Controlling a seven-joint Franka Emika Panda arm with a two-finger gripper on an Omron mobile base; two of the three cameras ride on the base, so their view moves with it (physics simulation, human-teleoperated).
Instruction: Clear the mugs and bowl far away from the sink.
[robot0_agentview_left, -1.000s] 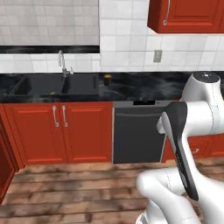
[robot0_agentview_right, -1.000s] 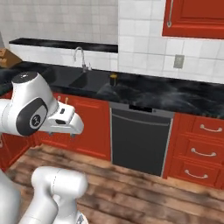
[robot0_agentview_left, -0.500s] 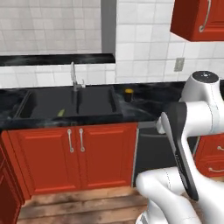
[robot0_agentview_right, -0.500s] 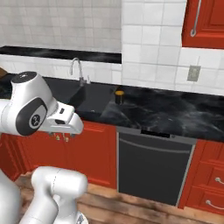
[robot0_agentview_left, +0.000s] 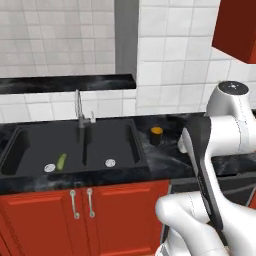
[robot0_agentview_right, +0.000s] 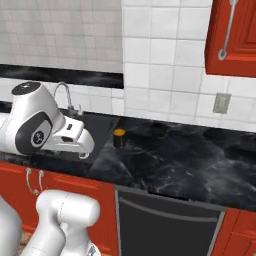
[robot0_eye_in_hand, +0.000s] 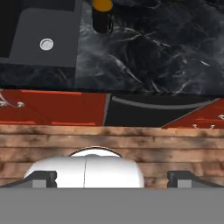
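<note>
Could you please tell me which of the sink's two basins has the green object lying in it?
The left basin of the sink: a green object lies beside its drain, while the right basin holds just its drain.

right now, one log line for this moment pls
phase: approach | gripper: open, holding nothing | mug: upright on counter right of sink | bowl: unseen

The light is soft and even, like a drawn cartoon room, with no clear lamp. The white wall tiles (robot0_agentview_left: 175, 65) look bright. The black counter (robot0_agentview_right: 190, 155) is dark with pale shiny streaks. The sink (robot0_agentview_left: 75, 147) is very dark inside, but small things in it are easy to make out. Shadows are faint. Everything looks a little fuzzy and blocky, not sharp.
</note>
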